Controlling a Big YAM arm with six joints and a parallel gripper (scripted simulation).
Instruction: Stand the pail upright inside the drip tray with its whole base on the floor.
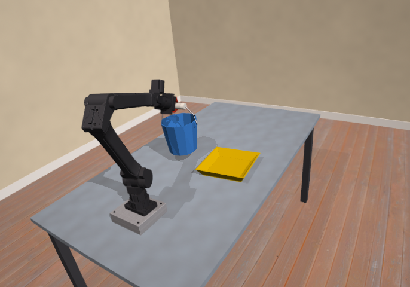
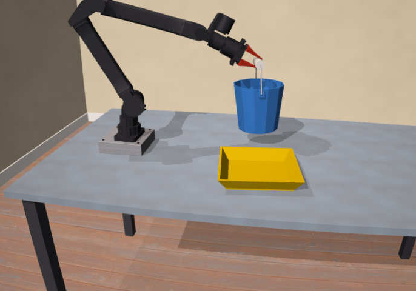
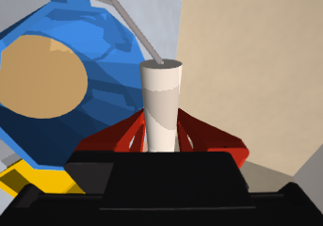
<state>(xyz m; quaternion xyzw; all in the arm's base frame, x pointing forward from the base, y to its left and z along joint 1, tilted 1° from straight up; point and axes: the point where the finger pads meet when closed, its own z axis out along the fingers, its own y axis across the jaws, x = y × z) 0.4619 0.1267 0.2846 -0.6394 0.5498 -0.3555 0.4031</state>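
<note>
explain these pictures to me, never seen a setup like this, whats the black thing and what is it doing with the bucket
The black thing is a robot arm bolted to a grey base block on a grey table. At its end is a tool with two red fingers that pinch.

The pictures show one moment from three cameras: one looking down from high up, one from the side, and one mounted on the arm's wrist, looking along the fingers.

The fingers are shut on the white grip of a wire handle, and a blue pail hangs from it, upright and lifted off the table. A shallow yellow tray lies flat on the table to one side, with nothing in it. The pail is meant to end up standing in that tray.
</note>
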